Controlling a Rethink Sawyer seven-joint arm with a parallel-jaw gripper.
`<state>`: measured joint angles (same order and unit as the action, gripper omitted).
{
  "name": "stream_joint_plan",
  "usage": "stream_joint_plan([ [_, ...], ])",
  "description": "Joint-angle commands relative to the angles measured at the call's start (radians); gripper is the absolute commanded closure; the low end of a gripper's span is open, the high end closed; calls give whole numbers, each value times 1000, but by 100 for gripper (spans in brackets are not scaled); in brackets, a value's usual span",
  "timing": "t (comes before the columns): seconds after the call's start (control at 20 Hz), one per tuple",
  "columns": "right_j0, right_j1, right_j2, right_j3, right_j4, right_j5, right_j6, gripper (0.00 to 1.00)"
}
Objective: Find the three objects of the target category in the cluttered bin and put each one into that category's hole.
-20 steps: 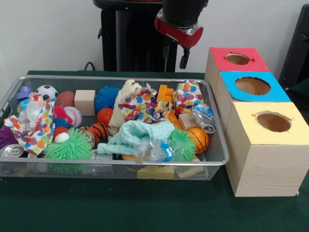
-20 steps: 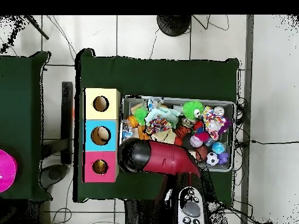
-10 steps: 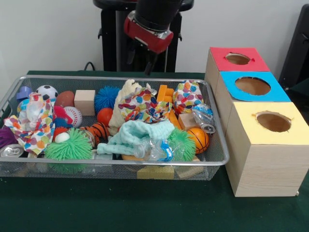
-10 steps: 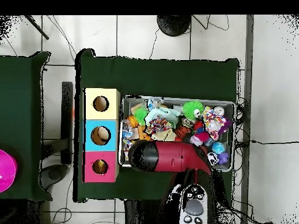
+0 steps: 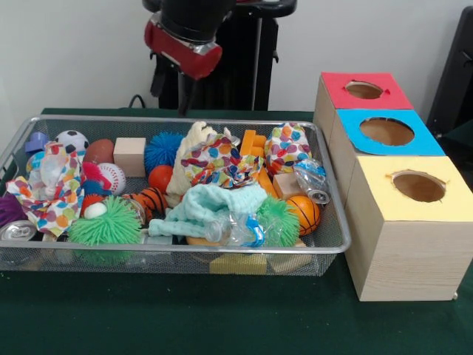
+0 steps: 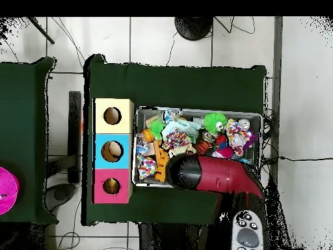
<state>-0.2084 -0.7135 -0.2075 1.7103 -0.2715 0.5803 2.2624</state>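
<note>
My gripper (image 5: 170,92) hangs open and empty above the far rim of the wire bin (image 5: 325,244), left of its middle. Below it in the bin lie a blue spiky ball (image 5: 164,150), a wooden block (image 5: 130,155), a soccer ball (image 5: 72,139) and a baseball (image 5: 112,176). Further right are dotted cloths (image 5: 222,163), a mint cloth (image 5: 211,205), an orange basketball (image 5: 303,213) and a clear bottle (image 5: 236,229). Beside the bin stand the red box (image 5: 336,85), blue box (image 5: 351,122) and yellow box (image 5: 377,192), each with a round hole. In the overhead view the red arm (image 6: 214,174) hides part of the bin.
Green spiky balls (image 5: 111,223), an orange block (image 5: 252,142) and a can (image 5: 16,231) crowd the bin too. A second green table (image 6: 26,130) with a pink disc (image 6: 6,190) stands apart at the overhead view's left.
The arm has swung from beside the red box, along the bin's far rim, to left of the bin's middle in the front view. The gripper stayed empty.
</note>
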Motion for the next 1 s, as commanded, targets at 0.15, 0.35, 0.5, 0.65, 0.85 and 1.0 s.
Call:
stream_joint_plan([
  [0.15, -131, 81, 130, -55, -76, -139, -91, 0],
  [0.35, -198, 183, 175, -79, -40, -142, -69, 0],
  [0.5, -234, 232, 211, -59, -5, -156, -35, 0],
  [0.65, -238, 268, 217, -60, -5, -178, -5, 0],
  [0.85, -249, 286, 231, -39, 29, -172, 38, 0],
  [1.0, -269, 278, 256, -9, 46, -175, 48, 0],
])
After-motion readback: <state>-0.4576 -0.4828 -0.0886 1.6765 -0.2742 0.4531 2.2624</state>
